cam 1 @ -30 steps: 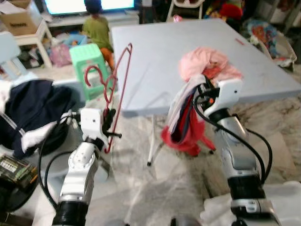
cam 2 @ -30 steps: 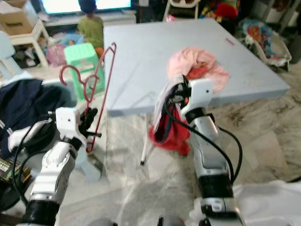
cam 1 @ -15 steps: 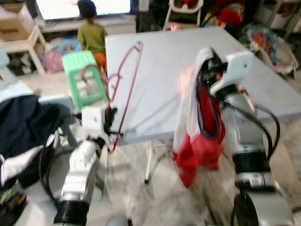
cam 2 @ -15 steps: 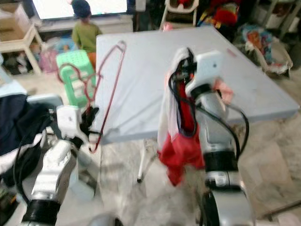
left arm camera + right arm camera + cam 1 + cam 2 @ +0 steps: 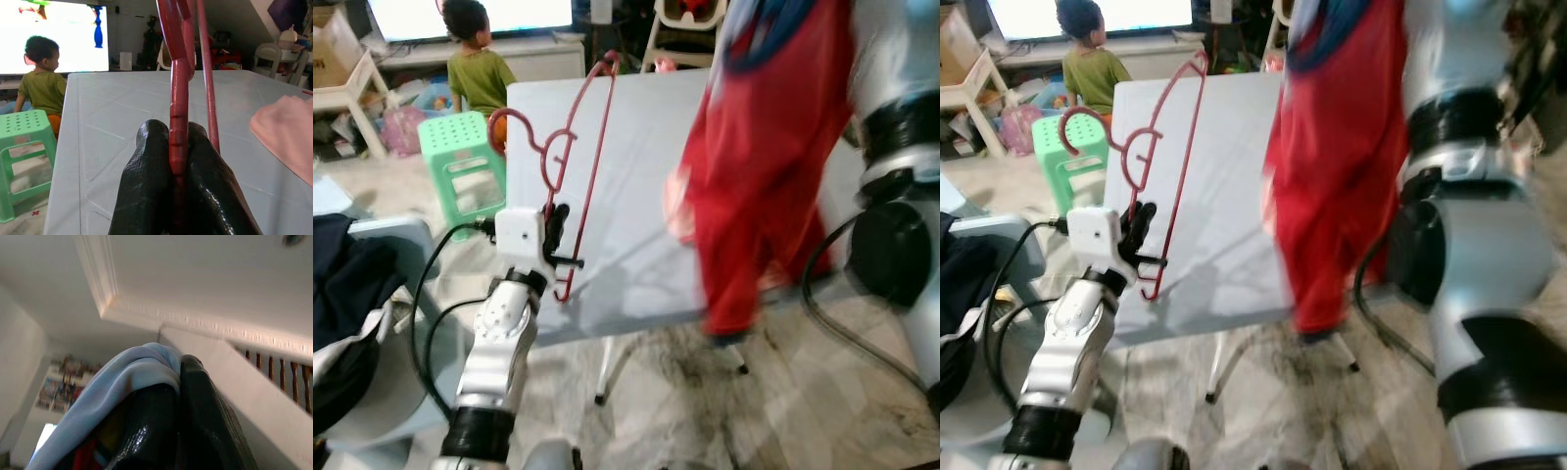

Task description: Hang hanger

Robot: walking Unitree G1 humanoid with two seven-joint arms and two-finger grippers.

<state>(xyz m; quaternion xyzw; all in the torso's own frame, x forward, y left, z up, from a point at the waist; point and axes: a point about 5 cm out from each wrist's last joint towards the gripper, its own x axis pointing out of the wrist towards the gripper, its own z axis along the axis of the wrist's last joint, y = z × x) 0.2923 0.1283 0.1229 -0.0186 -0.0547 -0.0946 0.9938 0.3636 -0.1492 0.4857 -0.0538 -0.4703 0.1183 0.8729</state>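
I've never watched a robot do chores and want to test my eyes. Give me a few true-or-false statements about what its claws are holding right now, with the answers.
1. The left claw is shut on a red hanger. True.
2. The hanger lies flat on the table. False: it is held upright, off the table.
3. The right claw grips a garment. True.
4. The garment is green. False: it is mostly red with pale blue fabric.
5. A pink cloth lies on the table. True.
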